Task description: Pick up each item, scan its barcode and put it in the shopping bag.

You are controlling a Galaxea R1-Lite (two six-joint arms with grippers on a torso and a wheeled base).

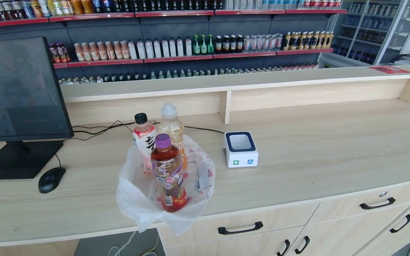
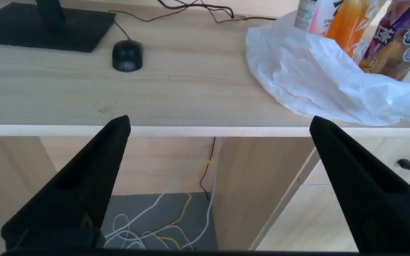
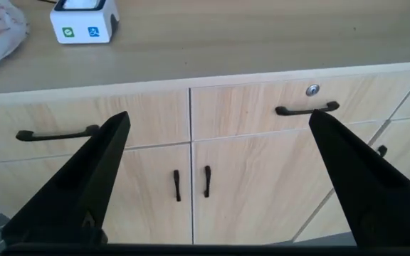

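My left pincer [image 2: 219, 122] and right pincer [image 3: 218, 117] hang spread and empty; the purple-capped bottle [image 1: 167, 167] in the limp shopping bag [image 1: 130, 192] looks full, slick, probably heavy, so grip mid-body.

The shopping bag [image 1: 133, 193] is translucent white; the scanner [image 1: 241, 156] white, navy-rimmed.

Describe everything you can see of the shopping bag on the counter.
The shopping bag is thin, translucent white plastic with small coloured prints, crumpled, its mouth open upward. It sits on the wooden counter at the front edge, one fold hanging over, left of the scanner. Upright bottles stand inside it.
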